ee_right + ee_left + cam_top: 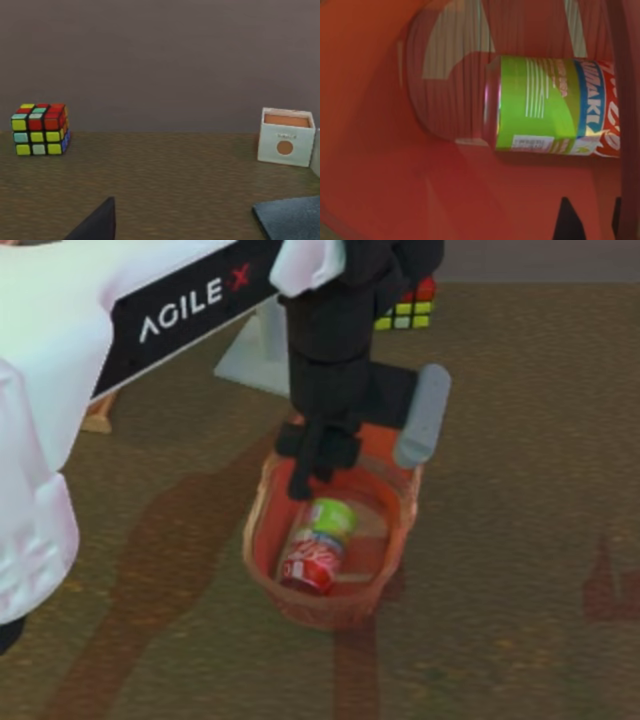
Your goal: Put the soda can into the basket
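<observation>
Our left gripper (300,483) is hanging over the far end of the basket (262,540), its jaws standing apart and holding nothing. One soda can (318,545) is lying on its side on the basket's floor, just below and ahead of those jaws, apart from them. The left wrist view is showing the can (550,105) lengthwise against the orange wall. We are counting one basket, one can, one Rubik's cube (41,129) and one white box (286,136). The right gripper's jaws are apart.
</observation>
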{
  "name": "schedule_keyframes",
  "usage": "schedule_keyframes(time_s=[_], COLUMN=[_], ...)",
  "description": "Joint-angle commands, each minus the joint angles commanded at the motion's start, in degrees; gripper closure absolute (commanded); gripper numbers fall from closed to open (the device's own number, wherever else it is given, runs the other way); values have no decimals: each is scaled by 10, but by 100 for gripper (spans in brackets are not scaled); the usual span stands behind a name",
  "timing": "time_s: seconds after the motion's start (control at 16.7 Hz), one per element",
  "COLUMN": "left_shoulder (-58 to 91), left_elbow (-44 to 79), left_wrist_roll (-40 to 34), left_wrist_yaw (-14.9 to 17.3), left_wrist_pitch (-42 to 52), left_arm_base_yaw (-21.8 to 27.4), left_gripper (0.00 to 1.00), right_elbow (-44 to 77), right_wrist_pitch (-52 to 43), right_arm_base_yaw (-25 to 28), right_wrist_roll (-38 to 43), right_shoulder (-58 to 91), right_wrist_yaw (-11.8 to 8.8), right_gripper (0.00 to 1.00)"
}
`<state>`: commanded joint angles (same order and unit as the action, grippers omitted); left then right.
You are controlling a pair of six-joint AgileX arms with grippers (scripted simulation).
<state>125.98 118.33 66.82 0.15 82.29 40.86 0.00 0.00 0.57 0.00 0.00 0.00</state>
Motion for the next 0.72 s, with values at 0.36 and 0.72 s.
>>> schedule_keyframes(time_s=[0.36,0.72], left_shoulder=[0,-6], left_elbow=[23,104], left_wrist_roll=[5,20], left_wrist_yaw=[-1,0], left_wrist_pitch=[24,112], left_arm_base_yaw=[-7,-32], left_gripper=[100,100], right_elbow=[0,0], right_wrist_pitch=[0,0], right_arm_base_yaw=[0,0], right_wrist_roll=[0,0], right_shoulder=[0,0], right_wrist_yaw=[0,0], right_gripper=[0,0])
